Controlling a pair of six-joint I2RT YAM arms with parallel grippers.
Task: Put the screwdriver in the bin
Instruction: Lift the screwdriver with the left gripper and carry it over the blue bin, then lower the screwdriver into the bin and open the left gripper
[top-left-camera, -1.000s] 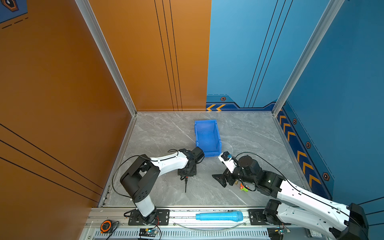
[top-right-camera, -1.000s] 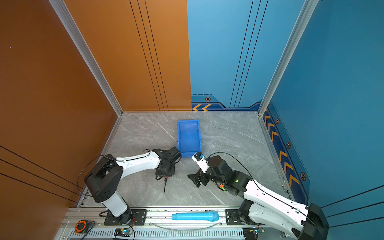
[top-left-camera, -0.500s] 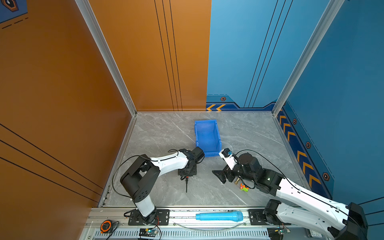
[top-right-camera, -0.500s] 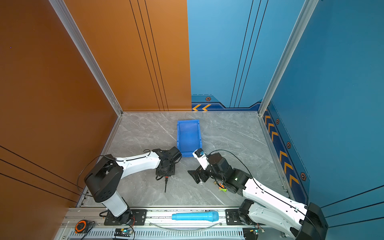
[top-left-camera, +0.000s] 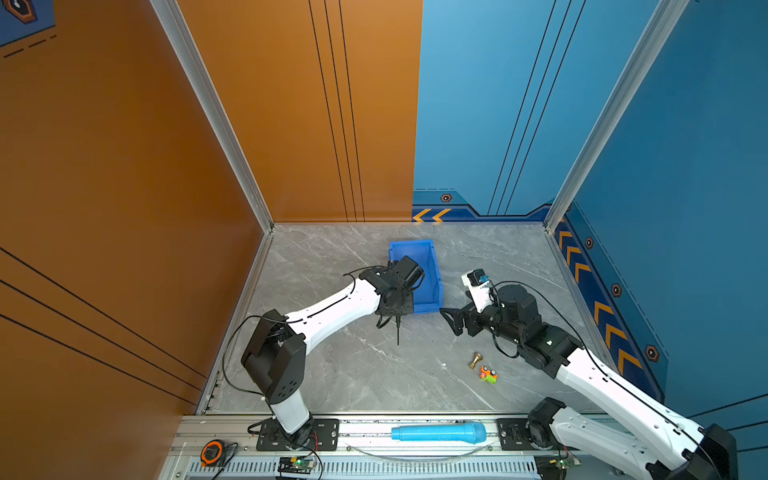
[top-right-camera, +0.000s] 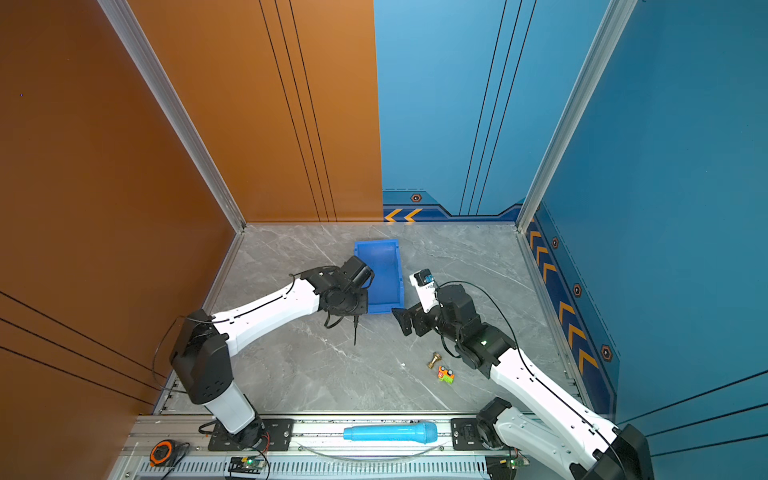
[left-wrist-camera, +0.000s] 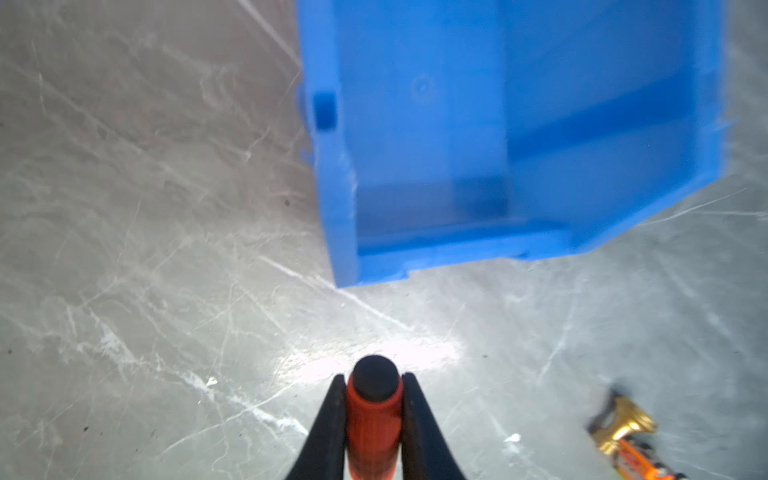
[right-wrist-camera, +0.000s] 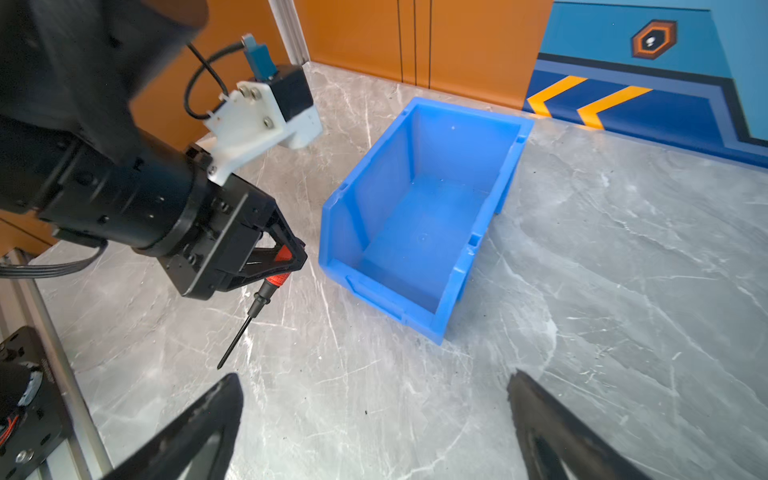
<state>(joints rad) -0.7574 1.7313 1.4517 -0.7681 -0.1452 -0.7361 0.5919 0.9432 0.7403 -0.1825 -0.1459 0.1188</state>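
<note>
Grey veined marble-look floor (top-left-camera: 353, 374). Glossy blue rectangular plastic bin (right-wrist-camera: 424, 216), lipped rim, empty. Right gripper (right-wrist-camera: 374, 419): black tapered fingers spread apart, empty. Left gripper (left-wrist-camera: 373, 409) clamps the ribbed red-orange screwdriver (right-wrist-camera: 266, 286) handle, thin shaft clear of floor, just beside bin.

In both top views the left arm (top-left-camera: 332, 307) hides the near-left corner of the bin (top-left-camera: 432, 274) and the screwdriver (top-left-camera: 398, 332) handle. The left wrist view cuts off the bin's far end.
</note>
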